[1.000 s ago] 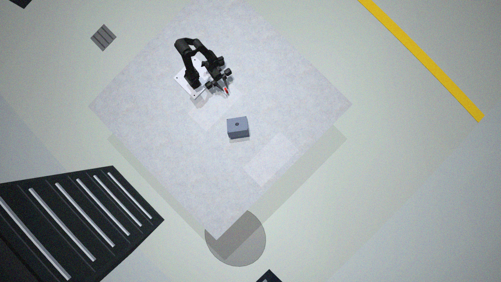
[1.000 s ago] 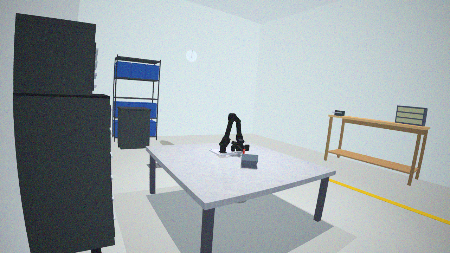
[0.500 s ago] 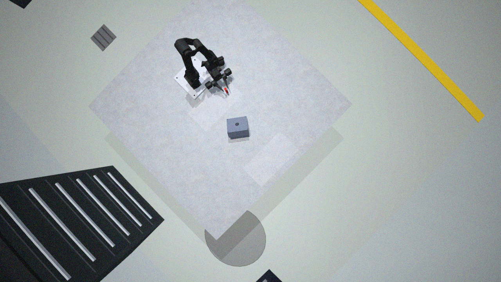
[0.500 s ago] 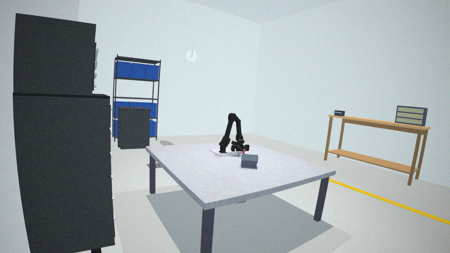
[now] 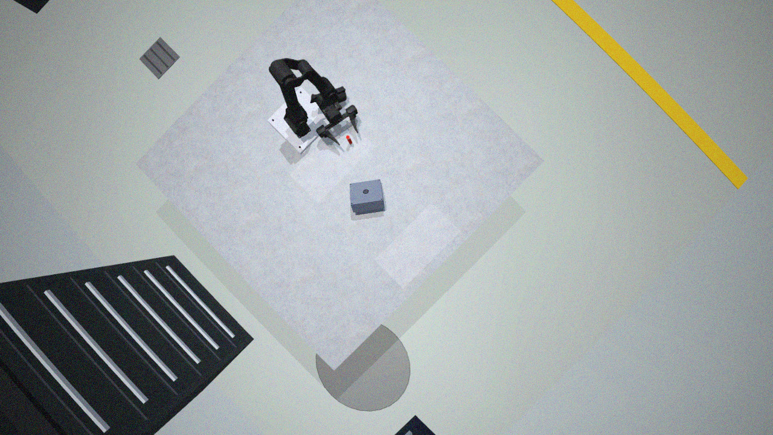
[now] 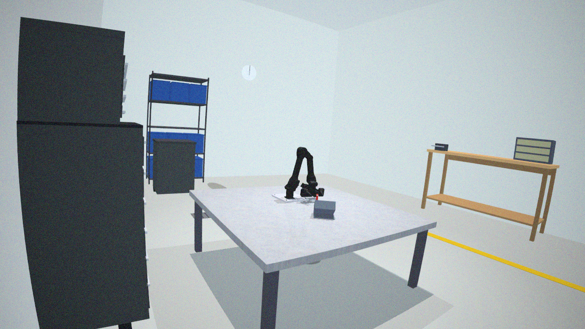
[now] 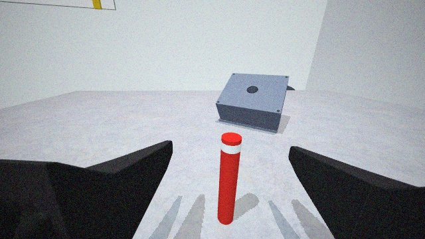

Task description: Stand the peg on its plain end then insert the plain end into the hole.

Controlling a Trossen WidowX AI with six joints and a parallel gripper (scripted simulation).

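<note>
Fingers of the gripper point(image 5: 347, 134) point(image 6: 317, 194) point(image 7: 230, 149) are wide apart and hold nothing. From the top, the black arm point(image 5: 291, 89) point(image 6: 304, 163) bends over and reaches in from the table's point(image 5: 243, 216) point(image 6: 327, 245) top corner. From outside, the arm makes a tall hook, its tool low, near the far corner. Up close, the red peg point(image 5: 349, 139) point(image 6: 316, 197) point(image 7: 228, 179) stands between the fingers, white band up, touching neither. The box with the hole point(image 5: 366, 194) point(image 6: 324, 209) point(image 7: 254, 93) sits past it.

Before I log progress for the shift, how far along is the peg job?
Done: the peg stands on its plain end, white band up. In hand: the release, with the open gripper clear on both sides. Left: regrasping, inserting into the empty hole, letting go, backing away.
</note>
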